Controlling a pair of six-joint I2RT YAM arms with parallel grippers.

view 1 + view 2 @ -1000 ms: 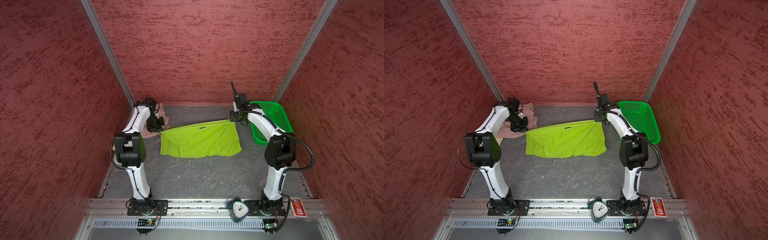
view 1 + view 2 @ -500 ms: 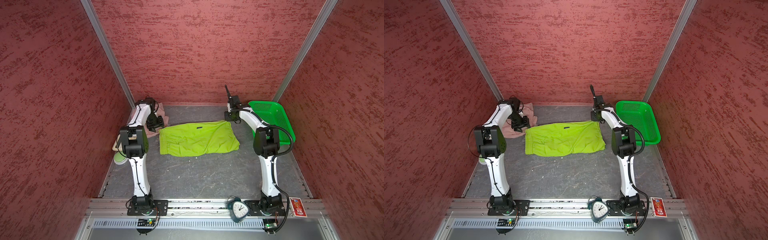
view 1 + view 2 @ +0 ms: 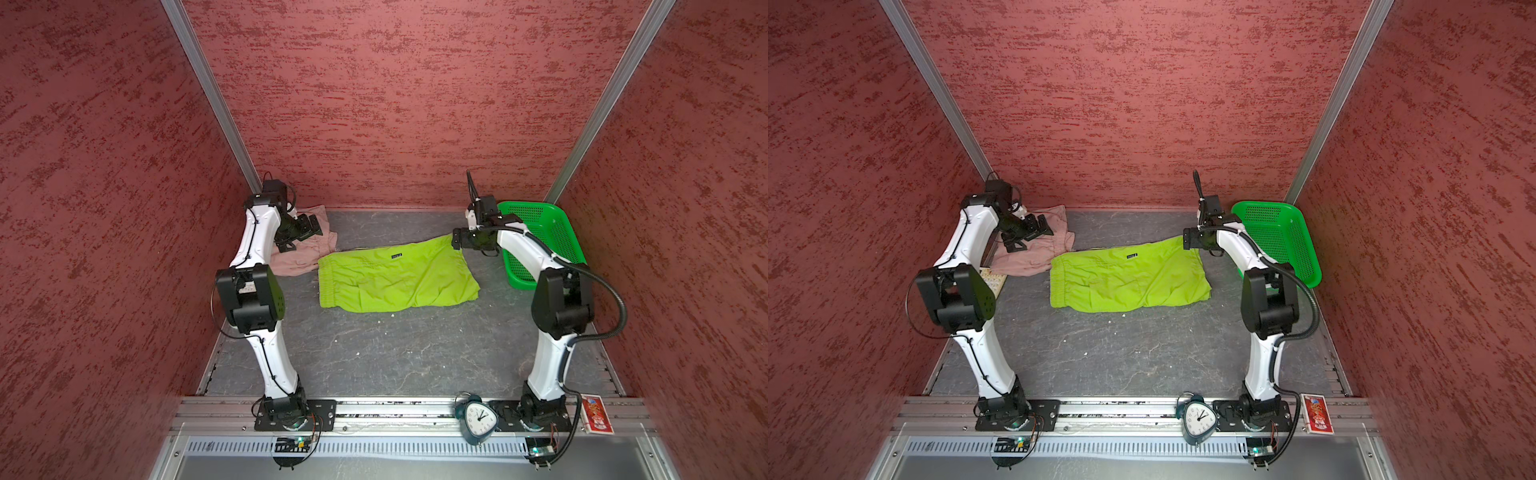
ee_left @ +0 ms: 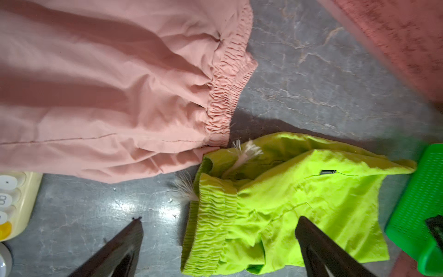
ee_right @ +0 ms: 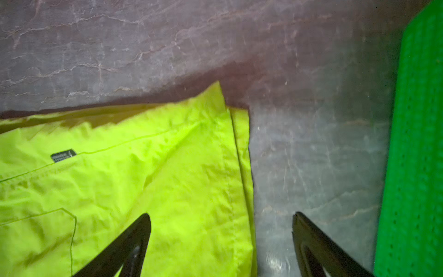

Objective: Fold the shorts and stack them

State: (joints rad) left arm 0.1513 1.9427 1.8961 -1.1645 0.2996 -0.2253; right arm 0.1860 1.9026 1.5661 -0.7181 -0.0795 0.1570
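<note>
1. Rough red-plastered walls (image 3: 374, 104) close the cell on three sides, with aluminium posts (image 3: 208, 104) in the two far corners. The floor of the cell is a grey, marble-veined tabletop (image 3: 395, 353) dotted with a few pale crumbs.
2. Taking the far wall as 12 o'clock, a metal rail (image 3: 395, 409) runs along the 6 o'clock edge and carries both arm bases. A teal alarm clock (image 3: 478, 419) leans on it at 5 o'clock, and a red card box (image 3: 597, 415) lies further toward 4.
3. A green perforated basket (image 3: 528, 204) stands at 2 o'clock by the right wall.
4. The lime green shorts (image 3: 395, 282) lie flat just past centre toward 12 o'clock, waistband to 9 o'clock, hems to 3 o'clock, black logo (image 3: 396, 255) facing up. The pink shorts (image 3: 303, 257) lie rumpled at 10 o'clock, their edge meeting the lime waistband corner.
5. The left gripper (image 3: 305, 226) hangs over the pink shorts, jaws spread wide and empty. The right gripper (image 3: 457, 240) is at the lime pair's far hem corner, at 1 o'clock, jaws also wide apart and gripping nothing.
6. A second ago each gripper was at a far corner of the lime pair, with that edge drawn straight between them. Now the cloth is let go, and the left gripper has pulled back toward 11 o'clock, off the waistband.
</note>
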